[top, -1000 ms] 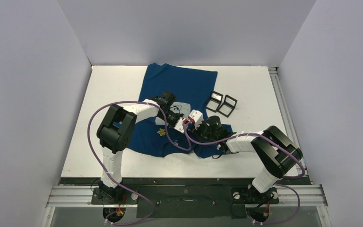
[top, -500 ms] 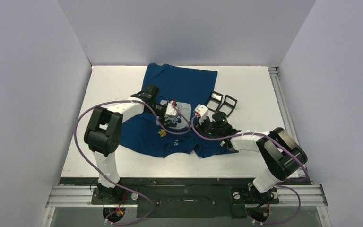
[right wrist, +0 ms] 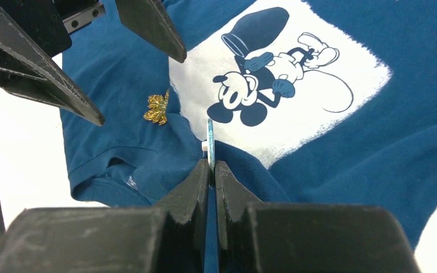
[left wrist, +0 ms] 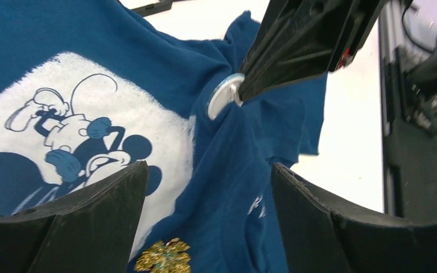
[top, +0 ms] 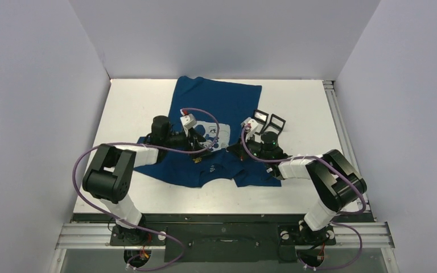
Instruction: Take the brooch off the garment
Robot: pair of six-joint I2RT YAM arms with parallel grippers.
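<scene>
Brooch (right wrist: pixel 157 108): gold, glittery, leaf-shaped, lying on the dark blue garment (right wrist: pixel 421 102) beside its pale mouse print (right wrist: pixel 313 96). My left gripper (left wrist: pixel 207 170) stands spread wide above it; my right gripper (right wrist: pixel 211 168) pinches a silver disc (left wrist: pixel 223 98).

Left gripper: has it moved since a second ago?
Yes. The left gripper has shifted left, farther from the two black frames.
</scene>
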